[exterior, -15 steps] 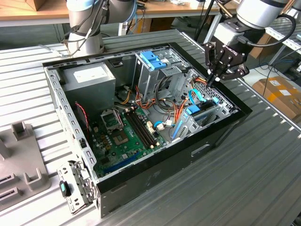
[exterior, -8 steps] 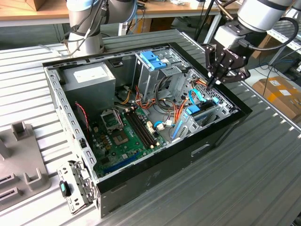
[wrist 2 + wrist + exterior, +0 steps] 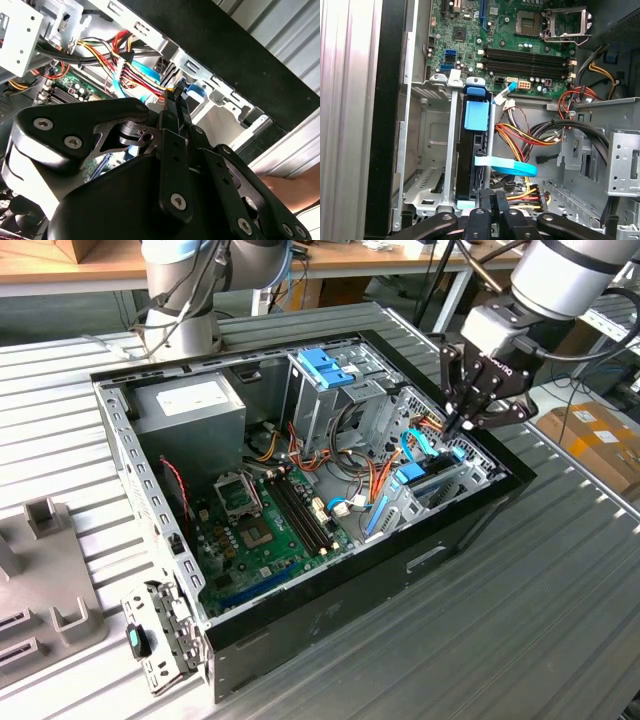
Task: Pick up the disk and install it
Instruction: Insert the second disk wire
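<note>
already the disk point(image 3: 471, 150) stands on edge in the metal drive bay point(image 3: 427, 150) of the open computer case point(image 3: 330, 635), just below the gripper point(image 3: 495, 200) in the first wrist view, its blue rails showing at the top and its dark body sunk between the bay walls. the fingers look pressed together, tips near or touching the disk's near edge; i cannot tell for sure whether they touch it. the risk, as i judge it, is the loose wiring: the blue ribbon cable point(image 3: 512, 167) and the red and yellow power wires point(image 3: 520, 137) lie right beside the fingertips, so a slanted push could snag them or jam the disk askew in its rails. in the exterior view the arm point(image 3: 565, 275) reaches in from beyond the case wall, wrist bent down, the gripper pointing steeply into the corner bay.
</note>
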`<state>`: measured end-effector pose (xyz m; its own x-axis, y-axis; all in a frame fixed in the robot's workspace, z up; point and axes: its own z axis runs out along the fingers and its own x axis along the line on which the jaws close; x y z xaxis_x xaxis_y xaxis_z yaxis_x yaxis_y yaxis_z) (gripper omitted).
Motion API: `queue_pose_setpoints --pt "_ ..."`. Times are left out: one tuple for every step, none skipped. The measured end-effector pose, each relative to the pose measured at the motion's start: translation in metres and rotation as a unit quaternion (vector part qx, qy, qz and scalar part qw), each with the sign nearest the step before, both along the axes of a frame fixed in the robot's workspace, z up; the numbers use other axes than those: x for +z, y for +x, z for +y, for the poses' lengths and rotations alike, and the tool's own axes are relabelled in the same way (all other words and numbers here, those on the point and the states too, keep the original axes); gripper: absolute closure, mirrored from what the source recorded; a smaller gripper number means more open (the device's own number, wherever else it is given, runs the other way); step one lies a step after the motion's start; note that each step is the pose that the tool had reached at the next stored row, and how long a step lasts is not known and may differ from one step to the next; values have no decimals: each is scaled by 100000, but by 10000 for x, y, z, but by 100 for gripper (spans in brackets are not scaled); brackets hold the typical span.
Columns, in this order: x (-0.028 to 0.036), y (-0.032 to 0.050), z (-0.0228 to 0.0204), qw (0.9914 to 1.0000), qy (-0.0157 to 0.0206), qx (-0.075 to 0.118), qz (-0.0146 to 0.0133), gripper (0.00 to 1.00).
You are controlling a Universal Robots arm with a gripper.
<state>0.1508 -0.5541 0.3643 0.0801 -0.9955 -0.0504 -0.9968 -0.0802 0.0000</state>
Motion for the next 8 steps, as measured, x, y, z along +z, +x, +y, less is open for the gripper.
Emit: queue_pose_setpoints --pt "-5 -15 -7 100000 -20 -21 2 84" --pt "-9 -26 -12 100000 -25 -34 2 84" --pt "-12 -36 -17 100000 -27 -45 1 84" --pt "-16 -47 -23 100000 -19 -58 1 84" --pt "-18 -55 -30 100000 -16 -66 1 84" --pt "-19 -64 -37 100000 -20 -76 2 84" --pt "-21 -72 -45 100000 -15 -86 3 84" --pt "-22 -81 -53 100000 -21 -97 1 84"
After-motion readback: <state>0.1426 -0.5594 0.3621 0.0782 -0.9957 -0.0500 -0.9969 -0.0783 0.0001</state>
